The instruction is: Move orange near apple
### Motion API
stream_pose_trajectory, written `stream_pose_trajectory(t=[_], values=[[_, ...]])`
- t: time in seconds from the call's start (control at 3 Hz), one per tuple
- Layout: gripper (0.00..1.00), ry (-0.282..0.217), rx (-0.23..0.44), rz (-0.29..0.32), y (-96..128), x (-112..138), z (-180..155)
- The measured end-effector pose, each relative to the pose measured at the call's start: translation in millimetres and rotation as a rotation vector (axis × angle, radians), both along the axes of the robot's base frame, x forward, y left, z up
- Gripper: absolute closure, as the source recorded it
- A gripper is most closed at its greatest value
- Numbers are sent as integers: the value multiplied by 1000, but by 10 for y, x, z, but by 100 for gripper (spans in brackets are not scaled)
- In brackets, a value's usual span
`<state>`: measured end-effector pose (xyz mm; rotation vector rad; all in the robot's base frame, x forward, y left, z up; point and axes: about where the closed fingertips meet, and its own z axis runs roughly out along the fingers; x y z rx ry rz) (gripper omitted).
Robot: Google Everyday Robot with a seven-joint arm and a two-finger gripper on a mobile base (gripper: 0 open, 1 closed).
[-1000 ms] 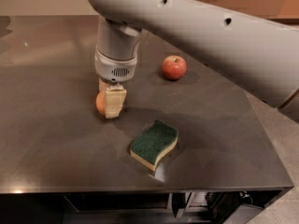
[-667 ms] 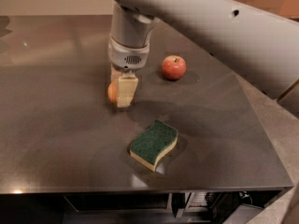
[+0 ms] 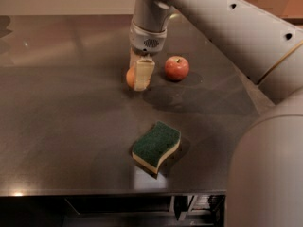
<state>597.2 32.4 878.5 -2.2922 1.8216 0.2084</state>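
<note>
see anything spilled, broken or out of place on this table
Nothing stands out. The gripper holds the orange in its fingers beside the apple, apart from it. The apple sits upright and whole. The sponge lies flat nearer the front edge of the table; no spill or damage shows.

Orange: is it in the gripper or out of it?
In: the gripper, left of the apple, closes its fingers around the orange.
</note>
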Motion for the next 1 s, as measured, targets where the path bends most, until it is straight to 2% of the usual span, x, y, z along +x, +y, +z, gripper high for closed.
stream_pose_trajectory(t=[0.67, 1.0], values=[[100, 12, -7, -68, -137, 510, -144], [100, 13, -18, -98, -221, 639, -210]])
